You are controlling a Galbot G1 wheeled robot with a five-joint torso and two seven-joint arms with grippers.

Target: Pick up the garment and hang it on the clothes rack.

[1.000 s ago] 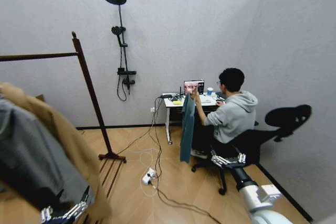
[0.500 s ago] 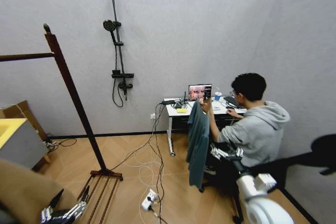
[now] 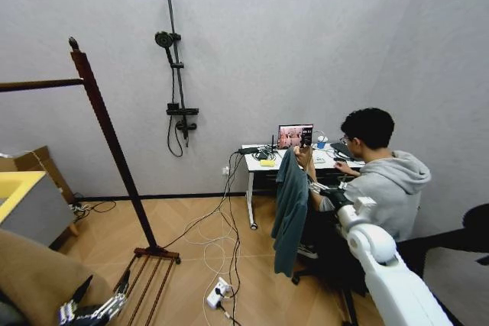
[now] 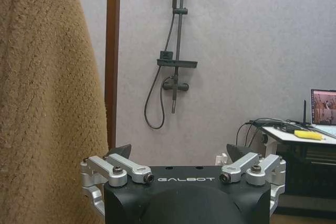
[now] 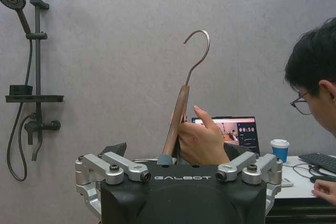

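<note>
The garment [image 3: 291,205], a dark teal top, hangs from a wooden hanger [image 5: 176,120] with a metal hook [image 5: 198,50]. A seated person's hand [image 5: 201,142] holds the hanger up in front of the desk. My right gripper [image 3: 325,187] reaches out just right of the garment at the hand's height. In the right wrist view it [image 5: 173,153] is open, with the hanger and hand just beyond its fingers. The clothes rack [image 3: 109,140] stands at the left, its top bar [image 3: 38,84] running off the edge. My left gripper [image 3: 92,311] waits low at the left, open [image 4: 178,153].
A tan coat [image 3: 34,280] hangs close at the lower left, beside the left gripper. Cables and a power strip [image 3: 215,292] lie on the floor between rack and desk [image 3: 263,166]. A shower fixture [image 3: 174,59] is on the wall. A box [image 3: 27,200] stands left.
The head camera moved closer, so the person and garment look nearer. My right arm has stretched forward to beside the held garment.
</note>
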